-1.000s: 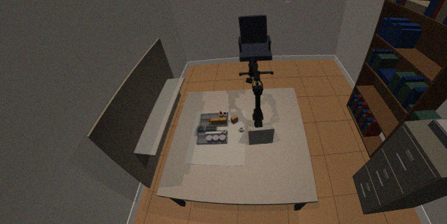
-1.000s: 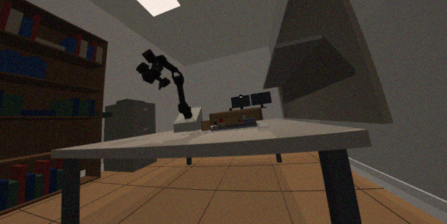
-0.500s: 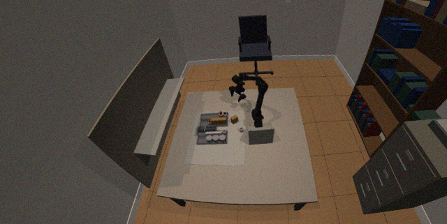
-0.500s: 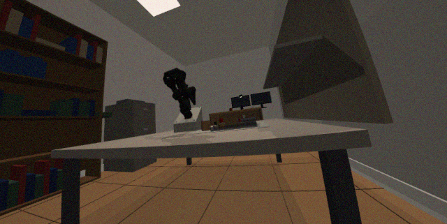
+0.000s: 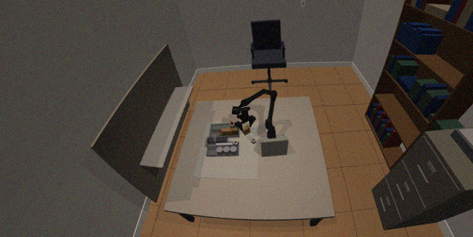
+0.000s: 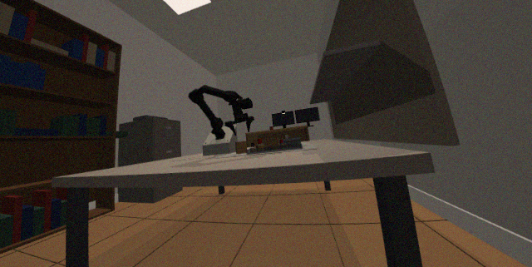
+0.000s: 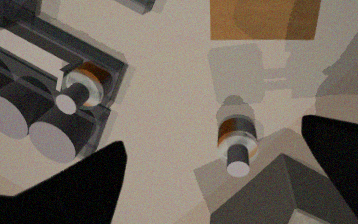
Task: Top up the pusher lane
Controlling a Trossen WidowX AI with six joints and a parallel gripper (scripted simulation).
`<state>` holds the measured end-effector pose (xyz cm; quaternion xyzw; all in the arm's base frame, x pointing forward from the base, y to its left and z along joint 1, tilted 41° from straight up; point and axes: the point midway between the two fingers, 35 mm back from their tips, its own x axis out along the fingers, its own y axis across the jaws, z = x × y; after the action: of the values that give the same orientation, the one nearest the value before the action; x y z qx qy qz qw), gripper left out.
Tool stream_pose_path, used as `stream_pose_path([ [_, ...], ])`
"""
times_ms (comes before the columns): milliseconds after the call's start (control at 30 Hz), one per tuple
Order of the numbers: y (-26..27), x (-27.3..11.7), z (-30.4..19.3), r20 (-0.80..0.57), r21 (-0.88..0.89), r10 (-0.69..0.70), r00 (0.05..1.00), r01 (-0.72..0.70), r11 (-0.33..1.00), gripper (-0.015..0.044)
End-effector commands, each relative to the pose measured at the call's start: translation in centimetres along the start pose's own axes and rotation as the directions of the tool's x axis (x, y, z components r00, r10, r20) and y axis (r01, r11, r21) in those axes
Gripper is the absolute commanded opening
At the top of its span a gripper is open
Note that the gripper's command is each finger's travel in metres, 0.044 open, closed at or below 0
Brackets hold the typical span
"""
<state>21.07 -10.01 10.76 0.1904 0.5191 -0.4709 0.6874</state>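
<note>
The loose jar (image 5: 253,140) (image 7: 236,140) stands upright on the table, with an orange-brown body, a pale shoulder ring and a narrow dark neck with a pale top. A similar jar (image 5: 235,142) (image 7: 84,89) stands at the front end of the sprung lane, with a thin white piece against its side; the pusher plate behind it is not clear. My gripper (image 5: 245,122) (image 6: 241,132) (image 7: 212,137) is open and empty, above the table. In the wrist view the loose jar lies between the finger outlines, nearer the right finger, well below them.
A wooden block (image 5: 246,129) (image 6: 241,147) (image 7: 265,20) stands near the loose jar. Wide dark jars with pale tops (image 5: 226,149) (image 7: 52,142) fill the lane beside the sprung one. A long wooden piece (image 5: 229,131) and red-topped items (image 5: 232,123) are at the back rack. The grey base box (image 5: 274,148) is close to the loose jar.
</note>
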Motion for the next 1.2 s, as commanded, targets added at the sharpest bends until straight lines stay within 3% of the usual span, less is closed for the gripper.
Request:
stream_pose_path([
  [0, 0.4, 1.6, -4.3, 0.043, -0.387, -0.102, 0.994, 0.11, 0.916, 0.044],
  [100, -0.1, 2.6, -7.2, 0.117, -0.642, -0.162, 0.98, 0.199, 0.74, 0.044],
  [200, -0.6, 3.0, -8.4, 0.166, -0.743, -0.183, 0.969, 0.245, 0.623, 0.044],
  [433, -0.8, 3.0, -8.6, 0.166, -0.743, -0.183, 0.969, 0.245, 0.623, 0.044],
  [600, -1.4, 6.2, -8.0, 0.167, -0.743, -0.184, 0.969, 0.246, 0.623, 0.044],
  [1167, -1.9, 8.4, -7.7, 0.167, -0.743, -0.184, 0.969, 0.246, 0.623, 0.044],
])
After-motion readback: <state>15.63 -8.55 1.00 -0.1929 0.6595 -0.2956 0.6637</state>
